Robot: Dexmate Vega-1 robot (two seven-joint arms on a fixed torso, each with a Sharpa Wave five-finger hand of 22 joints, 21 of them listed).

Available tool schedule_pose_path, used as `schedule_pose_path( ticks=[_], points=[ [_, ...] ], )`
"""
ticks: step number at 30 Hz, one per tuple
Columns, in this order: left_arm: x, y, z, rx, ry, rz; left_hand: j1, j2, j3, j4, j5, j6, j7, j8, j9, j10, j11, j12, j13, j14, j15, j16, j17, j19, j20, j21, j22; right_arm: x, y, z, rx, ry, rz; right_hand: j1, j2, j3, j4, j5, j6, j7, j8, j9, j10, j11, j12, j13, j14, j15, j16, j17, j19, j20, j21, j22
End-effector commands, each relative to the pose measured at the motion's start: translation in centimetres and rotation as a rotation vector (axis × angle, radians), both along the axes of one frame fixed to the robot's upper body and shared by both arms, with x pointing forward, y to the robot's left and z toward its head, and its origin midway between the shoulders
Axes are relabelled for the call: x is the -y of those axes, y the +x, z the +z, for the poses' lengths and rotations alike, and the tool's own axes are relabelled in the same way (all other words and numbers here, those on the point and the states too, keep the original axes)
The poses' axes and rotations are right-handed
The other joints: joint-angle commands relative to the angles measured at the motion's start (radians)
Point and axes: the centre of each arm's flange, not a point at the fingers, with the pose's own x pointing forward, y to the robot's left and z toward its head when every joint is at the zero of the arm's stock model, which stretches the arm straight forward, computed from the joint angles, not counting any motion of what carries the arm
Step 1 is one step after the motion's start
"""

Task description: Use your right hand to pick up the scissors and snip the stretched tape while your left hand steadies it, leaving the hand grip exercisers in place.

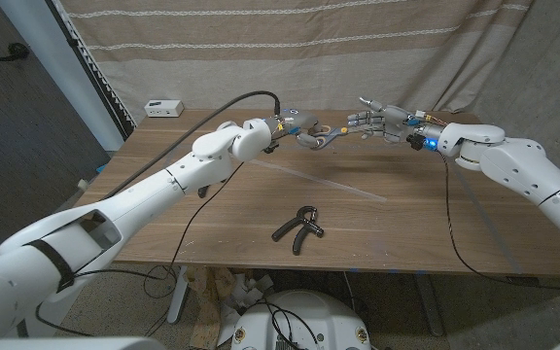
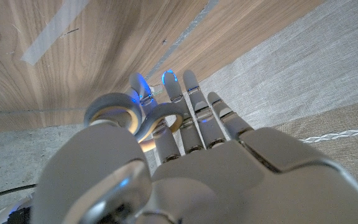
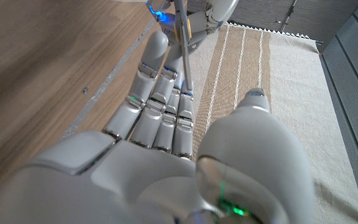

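The scissors (image 1: 325, 136), with grey loop handles, hang above the far middle of the table (image 1: 212, 224). My left hand (image 1: 302, 127) grips them by the handles (image 2: 118, 113). My right hand (image 1: 375, 122) reaches in from the right with its fingers (image 3: 160, 93) stretched straight. The thin scissor blade (image 3: 184, 59) runs along those fingers, and the thumb stands apart from it. A clear strip of tape (image 1: 324, 183) lies on the wood below both hands, also seen in the left wrist view as tape (image 2: 50, 36).
A black hand grip exerciser (image 1: 299, 227) lies near the table's front middle. A small white box (image 1: 163, 107) sits at the far left corner. Black cables (image 1: 450, 209) cross the table on both sides. A striped curtain (image 1: 290, 49) hangs behind.
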Motion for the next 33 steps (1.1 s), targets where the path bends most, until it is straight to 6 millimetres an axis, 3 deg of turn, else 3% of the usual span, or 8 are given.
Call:
schedule_pose_path(
  ticks=[1, 13, 33],
  points=[
    [-1.4, 0.3, -0.1, -0.036, -0.101, 0.005, 0.001, -0.01, 0.09, 0.078, 0.007, 0.001, 0.004, 0.001, 0.008, 0.133, -0.123, 0.005, -0.002, 0.011, -0.165, -0.002, 0.005, 0.009, -0.11, 0.001, 0.001, 1.1, 0.2, 0.2, 0.022, 0.04, -0.025, -0.018, 0.001, -0.011, 0.003, 0.006, -0.007, 0.01, -0.002, 0.002, -0.001, 0.007, -0.008, -0.003, -0.056, -0.045, -0.003, 0.001, -0.001, -0.084, -0.007, 0.001],
    [-3.5, 1.0, 0.4, -0.143, -0.345, -0.075, -0.005, -0.005, 0.099, 0.085, 0.01, -0.014, 0.022, 0.003, 0.031, 0.142, -0.123, 0.015, -0.004, 0.022, -0.164, -0.001, 0.014, 0.023, -0.109, 0.006, 0.003, 2.0, 0.8, 0.5, 0.045, 0.104, -0.048, -0.031, 0.003, -0.015, 0.005, 0.012, -0.014, 0.009, -0.003, -0.001, -0.005, 0.007, -0.012, -0.009, -0.063, -0.047, -0.006, 0.0, 0.001, -0.085, -0.019, 0.002],
    [-4.9, 1.8, -1.0, -0.258, -0.549, -0.193, -0.018, 0.017, 0.099, 0.104, 0.001, -0.063, 0.033, 0.019, 0.097, 0.12, -0.124, 0.028, 0.006, 0.059, -0.163, 0.007, 0.034, 0.04, -0.109, 0.014, 0.01, 3.5, 0.5, 0.7, 0.047, 0.143, -0.09, -0.032, 0.011, -0.012, 0.0, 0.02, -0.017, 0.002, -0.001, -0.004, -0.01, 0.004, -0.018, -0.018, -0.067, -0.049, -0.007, -0.001, 0.0, -0.087, -0.035, 0.002]
  ],
)
